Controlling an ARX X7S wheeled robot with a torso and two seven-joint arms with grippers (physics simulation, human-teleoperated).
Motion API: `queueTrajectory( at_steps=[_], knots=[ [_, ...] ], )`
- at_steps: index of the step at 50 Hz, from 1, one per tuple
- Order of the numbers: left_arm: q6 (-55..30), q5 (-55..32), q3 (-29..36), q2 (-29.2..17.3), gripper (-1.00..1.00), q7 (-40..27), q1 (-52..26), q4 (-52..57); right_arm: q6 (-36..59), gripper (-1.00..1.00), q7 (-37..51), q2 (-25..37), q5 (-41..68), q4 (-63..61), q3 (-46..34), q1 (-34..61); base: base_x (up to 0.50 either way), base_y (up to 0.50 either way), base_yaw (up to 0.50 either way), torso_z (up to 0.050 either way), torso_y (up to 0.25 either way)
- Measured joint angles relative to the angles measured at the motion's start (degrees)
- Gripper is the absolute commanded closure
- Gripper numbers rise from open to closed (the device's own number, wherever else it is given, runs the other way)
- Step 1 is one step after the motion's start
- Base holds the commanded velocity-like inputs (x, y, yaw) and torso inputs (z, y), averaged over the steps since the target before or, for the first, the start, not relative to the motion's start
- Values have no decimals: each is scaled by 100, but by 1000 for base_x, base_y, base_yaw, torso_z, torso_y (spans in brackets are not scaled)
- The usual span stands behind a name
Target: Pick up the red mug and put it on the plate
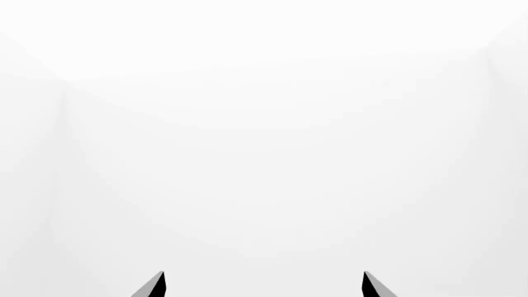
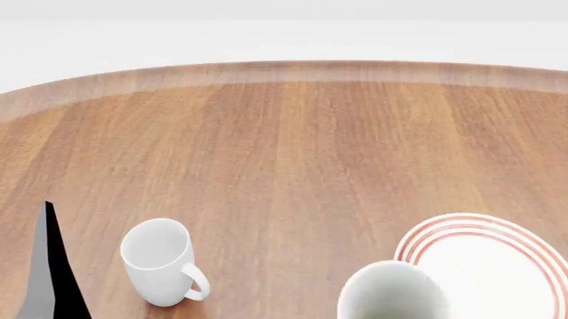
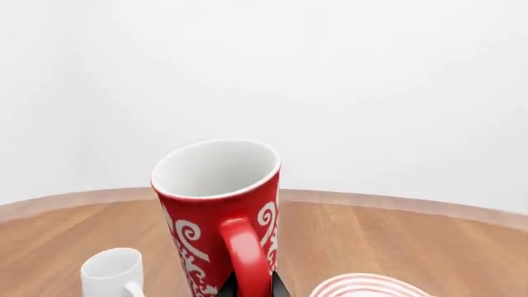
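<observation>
Closest in, at about six o'clock in the head view, the white mouth of the red mug (image 2: 390,292) pokes up from the bottom edge, its rim overlapping the near-left edge of the plate (image 2: 497,256), which lies at about five o'clock on the wooden table (image 2: 293,153). From the right wrist camera the red mug (image 3: 219,216) stands upright and fills the middle, its white scrollwork and loop handle facing the lens; the dark tips of the right gripper (image 3: 250,288) sit tight on either side of the handle's lower part, pinching it. In that view the mug's base is cut off, so I cannot tell whether it rests on the table or hangs above it; the plate (image 3: 363,286) shows just beside it. At about seven o'clock in the head view a plain white mug (image 2: 159,259) stands upright, handle toward the near right, well apart from the plate. Left of it, a dark pointed finger of the left gripper (image 2: 55,266) rises from the bottom corner. The left wrist camera shows only the left gripper (image 1: 264,286), its two tips spread wide against blank white, holding nothing. The far table edge curves across at twelve o'clock.
</observation>
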Motion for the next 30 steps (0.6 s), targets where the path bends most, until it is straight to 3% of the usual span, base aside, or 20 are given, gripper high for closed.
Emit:
queueTrajectory(
  at_steps=[17, 30],
  knots=[
    [-46, -43, 16, -4, -100, -20, -32, 10, -760, 100, 1684, 1821, 548, -461, -865, 1040, 0, 0, 0, 0, 0],
    [-58, -114, -21, -9, -100, -59, -23, 27, -779, 100, 1875, 2376, 1972, -538, -684, 1752, 0, 0, 0, 0, 1]
  ],
)
